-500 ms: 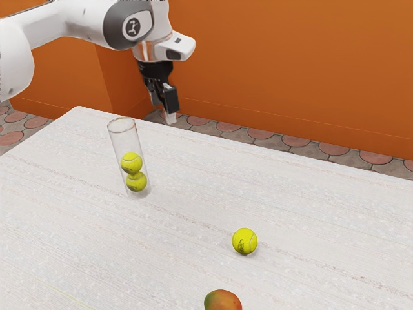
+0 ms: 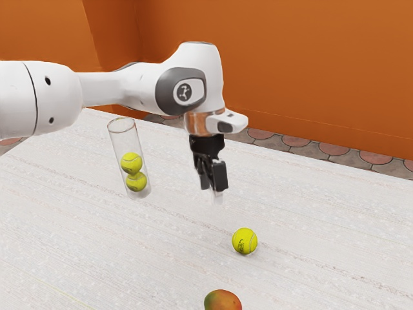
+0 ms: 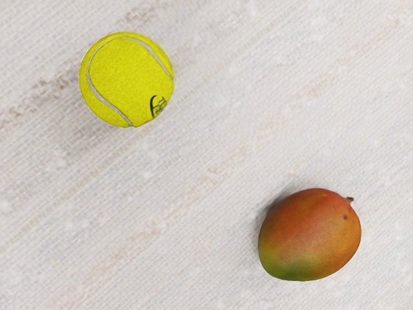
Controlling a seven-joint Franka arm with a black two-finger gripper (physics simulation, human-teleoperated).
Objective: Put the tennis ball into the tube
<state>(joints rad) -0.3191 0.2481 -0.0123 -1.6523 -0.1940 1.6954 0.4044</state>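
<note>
My gripper (image 2: 214, 190) hangs open above the table in the exterior view, its two dark fingers standing apart with nothing between them. A loose yellow tennis ball (image 2: 244, 241) rests on the table, lower than the gripper and toward the exterior view's right. In the wrist view, the same tennis ball (image 3: 127, 79) shows a curved white seam and a dark logo. The clear tube (image 2: 124, 139) stands to the exterior view's left of the gripper, with two tennis balls (image 2: 131, 163) stacked inside at its lower end.
A red-green mango (image 2: 223, 301) lies on the pale table (image 2: 310, 258) near the exterior view's lower edge. Down in the wrist view the mango (image 3: 310, 234) is apart from the ball. An orange wall (image 2: 310, 77) rises behind the table.
My arm and gripper have swung toward the exterior view's right and come lower, from behind the tube to nearer the loose ball. The balls, tube and mango have not moved.
</note>
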